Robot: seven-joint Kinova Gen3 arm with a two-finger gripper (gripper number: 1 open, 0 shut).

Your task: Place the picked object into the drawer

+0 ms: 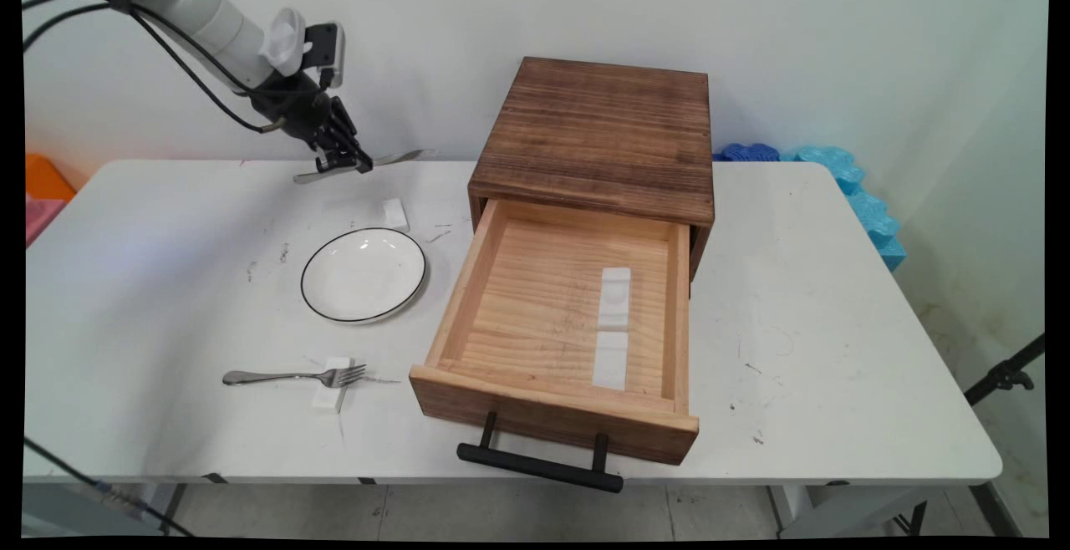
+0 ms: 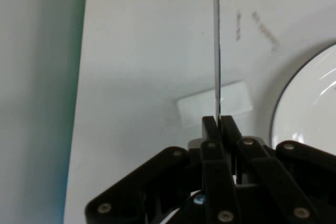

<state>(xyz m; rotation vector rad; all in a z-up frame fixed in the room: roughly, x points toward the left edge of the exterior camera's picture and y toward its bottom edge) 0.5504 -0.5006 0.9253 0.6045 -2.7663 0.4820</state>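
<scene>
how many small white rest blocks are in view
4: one small white rest block on the table behind the black-rimmed white plate, one under the steel fork, two end to end in the open wooden drawer.

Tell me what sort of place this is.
Probably a robot lab's test table, not a kitchen: a bare white table against a plain wall, with a plate, fork and open wooden drawer box, blue foam alongside.
</scene>
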